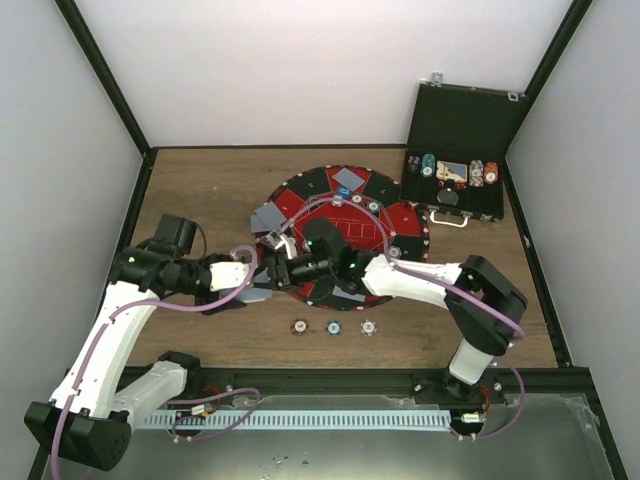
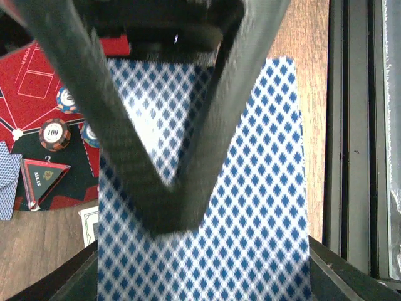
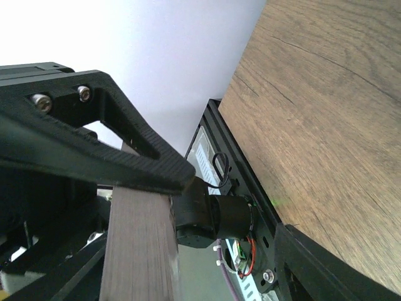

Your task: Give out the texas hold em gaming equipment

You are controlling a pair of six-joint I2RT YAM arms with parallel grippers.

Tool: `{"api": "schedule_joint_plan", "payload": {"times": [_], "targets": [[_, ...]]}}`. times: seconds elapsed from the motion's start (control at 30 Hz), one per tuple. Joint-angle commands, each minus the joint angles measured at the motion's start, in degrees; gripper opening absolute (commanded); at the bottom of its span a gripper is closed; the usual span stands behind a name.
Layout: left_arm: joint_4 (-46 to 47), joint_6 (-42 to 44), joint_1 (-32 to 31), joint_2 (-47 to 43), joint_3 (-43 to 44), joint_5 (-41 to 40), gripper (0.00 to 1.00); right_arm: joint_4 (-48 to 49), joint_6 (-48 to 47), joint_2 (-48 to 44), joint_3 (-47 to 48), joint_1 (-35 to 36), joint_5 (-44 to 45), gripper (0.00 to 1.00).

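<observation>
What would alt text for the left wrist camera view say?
A blue-and-white diamond-patterned playing card fills the frame, pinched by dark fingers. At left, striped poker chips sit on a red-and-black round mat.

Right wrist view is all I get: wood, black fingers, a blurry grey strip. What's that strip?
Observer: Probably a card's edge, though I cannot be sure. The left gripper pinches blue-diamond playing cards close to the right gripper.
Operator: Where is that?
Observer: At the round mat's near-left rim.
Operator: Any chips out?
Observer: Three chips sit in a row on the table before the mat.
</observation>
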Motion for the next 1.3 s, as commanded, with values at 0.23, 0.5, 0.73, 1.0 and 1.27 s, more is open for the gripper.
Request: {"api": "schedule_joint_plan", "payload": {"times": [0.23,0.5,0.73,1.0,1.27], "targets": [[0.07,1.14,0.09,-0.58,2.19,3.16,0.04,-3.67,-0.89,-6.41,-4.90,-3.19,1.65,0.59],[0.30,1.14,0.09,-0.62,1.82,3.13,0.04,-6.20,-1.39,-11.77,-5.49,-3.44,3.79,0.43],[0.38,1.07,0.11,-0.52,1.77,3.15,0.04,-8.76,-1.82,-15.31,-6.57,-4.33,5.05,0.16],[0.59,1.04,0.09,-0.32,1.50,3.13,0.04,-13.10,-3.21,-19.64,-6.95,-8.81,4.93,0.06],[0.78,0.93,0.09,-0.01,1.55,3.07,0.04,-18.48,-8.75,-19.33,-4.99,-24.43,-0.17,0.06]]}}
